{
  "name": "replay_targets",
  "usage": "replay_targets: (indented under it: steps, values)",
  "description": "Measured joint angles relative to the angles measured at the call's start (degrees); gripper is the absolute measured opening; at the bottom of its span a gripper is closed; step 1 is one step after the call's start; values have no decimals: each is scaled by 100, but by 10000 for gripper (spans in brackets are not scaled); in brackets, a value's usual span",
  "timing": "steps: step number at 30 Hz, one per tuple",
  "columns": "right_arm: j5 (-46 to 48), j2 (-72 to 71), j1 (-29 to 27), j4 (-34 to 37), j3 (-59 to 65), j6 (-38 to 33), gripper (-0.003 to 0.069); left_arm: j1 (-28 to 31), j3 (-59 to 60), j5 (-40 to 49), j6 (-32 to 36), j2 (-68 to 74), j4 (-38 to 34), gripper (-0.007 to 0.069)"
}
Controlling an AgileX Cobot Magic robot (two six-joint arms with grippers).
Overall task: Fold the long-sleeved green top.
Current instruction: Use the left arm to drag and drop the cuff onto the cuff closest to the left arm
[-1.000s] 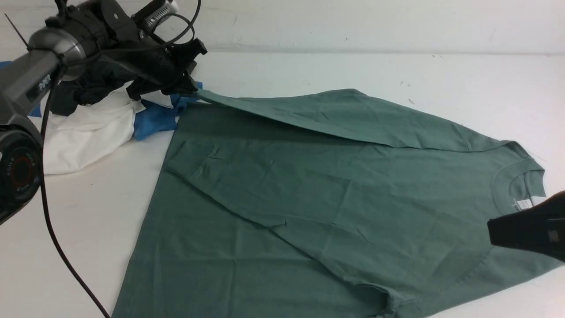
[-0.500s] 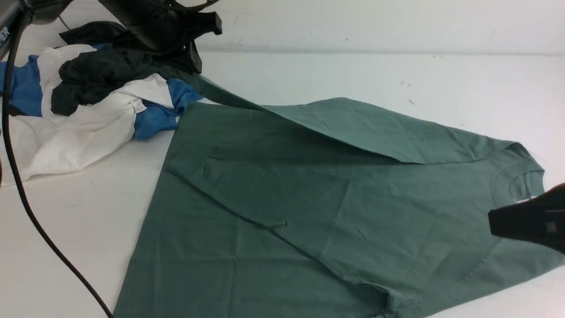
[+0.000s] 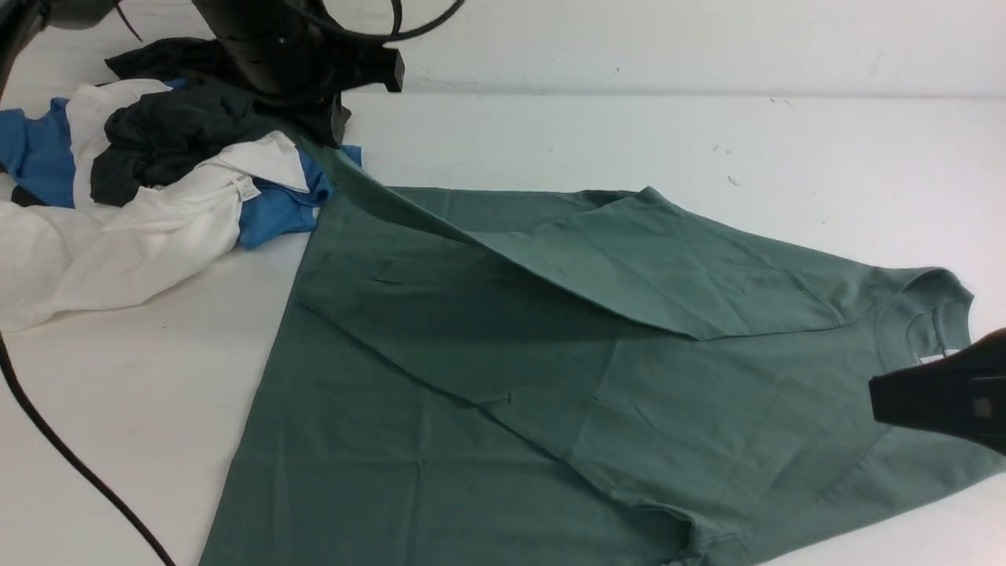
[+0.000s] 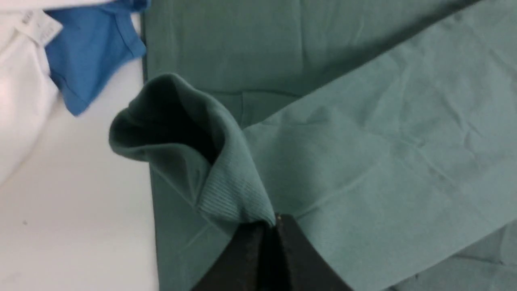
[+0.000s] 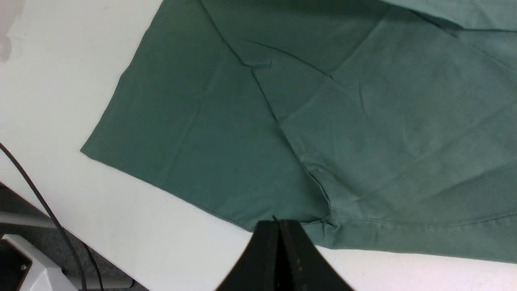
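White table (image 3: 629,134) runs back to a pale wall, and the top (image 3: 409,472) lies spread over most of it, with its collar (image 3: 892,322) just beyond the right gripper (image 3: 874,401). The left gripper (image 4: 271,228) hangs raised over the far corner, its 2 jaws pinched on the ribbed cuff (image 4: 226,194). From it the sleeve (image 3: 629,267) slants down to the shoulder, and the body lies flat beneath. The right gripper hovers above the cloth, jaws pressed together with nothing between them that I can see.

My read: the 2nd fold is under way, with the sleeve being carried across the body.

What could go wrong:
- The bite looks thin — only the rim of the cuff sits between the jaws, the rest curling open beside them. A quick swing could tug it free and drop the sleeve in a heap.
- Nothing pins the body down. If the left gripper pulls past the sleeve's slack, the whole top may slide and lose its flat lie.
- A pile (image 3: 141,220) of blue, white and dark clothes sits just beside and below the left gripper, so a low pass that way could snag a piece.
- The sleeve hangs slightly twisted near the cuff, so lowering it as it is would set a crease.
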Motion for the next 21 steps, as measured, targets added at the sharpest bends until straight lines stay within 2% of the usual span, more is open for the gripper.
replay_targets:
  steps: [11, 18, 21]
  values:
    - [35, 0, 0, 1, 0, -146, -15, -271, 1195, -29, -430, -58, 614, 6]
    - [20, 0, 0, 22, 0, -262, -15, -271, 1613, -75, -442, -51, 690, 7]
    - [58, 0, 0, 25, 0, -270, -15, -271, 1688, -89, -442, -17, 696, 32]
